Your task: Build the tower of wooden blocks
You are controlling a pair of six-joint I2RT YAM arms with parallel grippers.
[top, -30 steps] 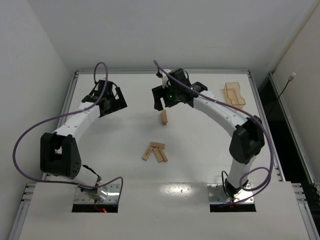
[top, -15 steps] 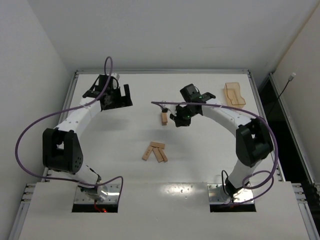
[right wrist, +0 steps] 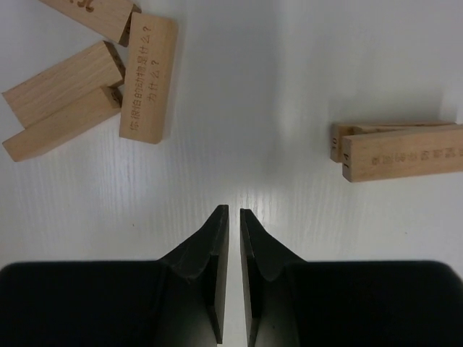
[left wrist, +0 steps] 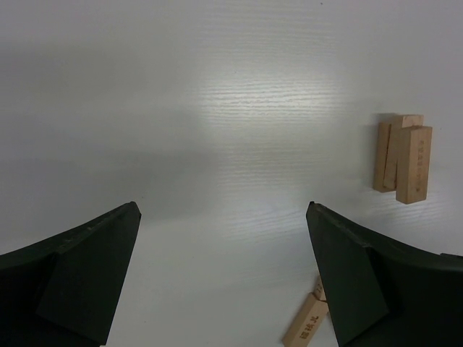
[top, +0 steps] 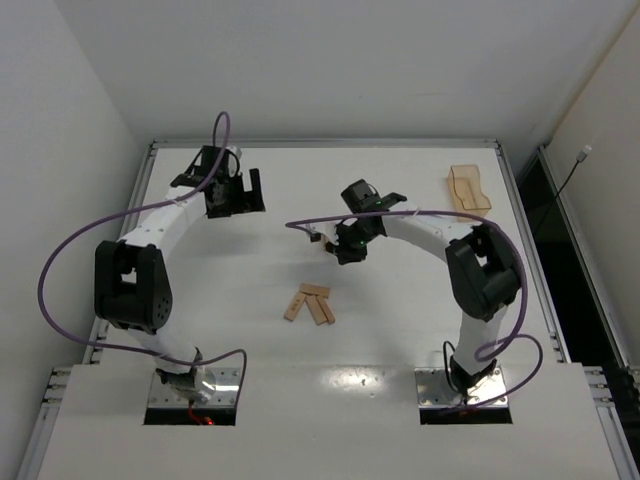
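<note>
The tower is a low stack of light wood planks lying flat, at right in the right wrist view. From above it shows as a tan sliver just left of my right gripper. Several loose wood blocks lie in a fan at upper left, nearer the arm bases in the top view. My right gripper points down at bare table between the two groups, its jaws a thin slit apart with nothing in it. My left gripper hangs wide open and empty over the back left; its view also shows the tower.
A translucent orange-tan tray stands at the back right of the white table. Purple cables loop from both arms. One loose plank lies by my left gripper's right finger in its wrist view.
My right gripper has left its spot behind the tower, swung toward me and come down beside it, and its jaws have closed. The left gripper shifted slightly toward the back, still open.
</note>
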